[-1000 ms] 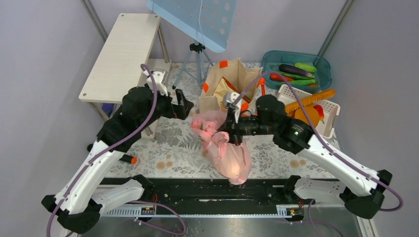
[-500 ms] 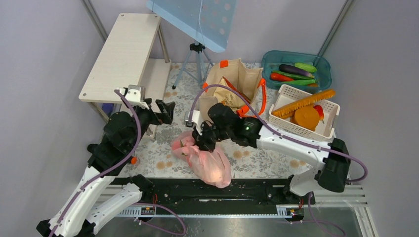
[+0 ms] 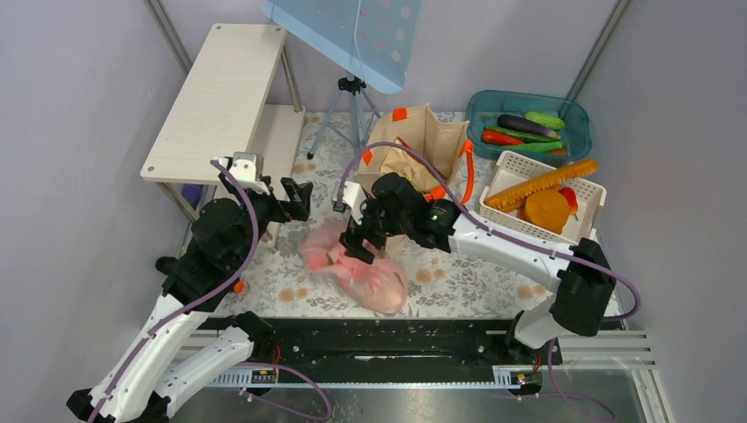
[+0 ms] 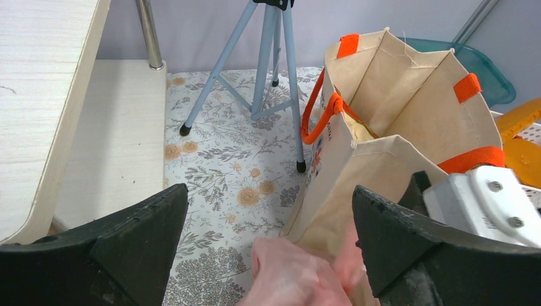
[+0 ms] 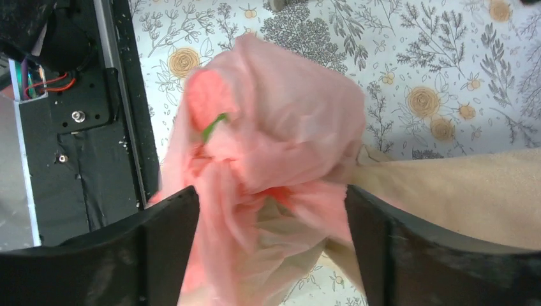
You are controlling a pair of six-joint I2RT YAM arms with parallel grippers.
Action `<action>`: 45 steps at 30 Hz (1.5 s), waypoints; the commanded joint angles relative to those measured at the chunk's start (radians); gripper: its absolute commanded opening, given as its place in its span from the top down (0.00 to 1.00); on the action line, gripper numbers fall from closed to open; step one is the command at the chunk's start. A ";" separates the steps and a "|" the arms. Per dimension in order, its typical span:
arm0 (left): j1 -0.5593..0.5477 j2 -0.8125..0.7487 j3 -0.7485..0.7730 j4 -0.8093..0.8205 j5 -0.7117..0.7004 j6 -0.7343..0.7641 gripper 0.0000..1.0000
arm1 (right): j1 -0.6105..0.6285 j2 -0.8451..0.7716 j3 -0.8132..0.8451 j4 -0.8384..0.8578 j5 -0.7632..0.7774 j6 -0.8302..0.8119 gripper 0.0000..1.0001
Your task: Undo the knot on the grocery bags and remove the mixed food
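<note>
The pink grocery bag (image 3: 357,271) lies crumpled on the floral cloth in front of the tote. My right gripper (image 3: 356,248) is over its gathered top. In the right wrist view that gripper (image 5: 271,191) stands open, with the bunched pink plastic (image 5: 281,121) filling the gap between its fingers. A green bit of the mixed food (image 5: 214,125) shows through the film; the rest is hidden inside. My left gripper (image 3: 296,197) hovers to the left of the bag, open and empty. In its own view the left gripper (image 4: 269,191) looks over a corner of the bag (image 4: 290,277).
A beige tote with orange handles (image 3: 414,145) stands just behind the bag. A teal tub of vegetables (image 3: 577,123) and a white basket (image 3: 588,231) sit at the back right. At the left are a wooden shelf (image 3: 220,88) and a tripod (image 3: 351,97). A black rail (image 3: 370,339) runs along the front.
My right arm swung the bag left and down onto the cloth, then its jaws opened off the gathered top. The left arm pulled back to the left early on.
</note>
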 commanded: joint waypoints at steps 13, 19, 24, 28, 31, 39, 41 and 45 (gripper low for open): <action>0.003 0.047 0.008 0.053 0.006 -0.001 0.01 | 0.067 -0.340 -0.197 0.008 0.418 0.747 0.10; 0.004 0.051 0.007 0.054 0.019 -0.005 0.01 | 0.125 -0.332 -0.250 -0.021 0.812 0.776 0.09; 0.004 0.058 0.007 0.052 0.021 -0.005 0.01 | 0.125 -0.247 -0.256 0.050 0.939 0.774 0.01; 0.003 0.064 0.007 0.050 0.024 -0.003 0.01 | 0.120 -0.151 -0.251 0.153 1.056 0.718 0.00; 0.004 0.068 0.009 0.047 0.029 -0.001 0.01 | 0.095 -0.076 -0.222 0.163 1.157 0.674 0.07; 0.004 0.067 0.009 0.045 0.031 0.002 0.01 | -0.069 -0.195 -0.409 0.468 0.871 0.306 1.00; 0.003 0.069 0.010 0.044 0.035 0.000 0.01 | -0.131 -0.235 -0.440 0.467 0.803 0.233 1.00; 0.003 0.071 0.011 0.042 0.045 -0.002 0.01 | -0.257 -0.268 -0.490 0.453 0.612 0.123 1.00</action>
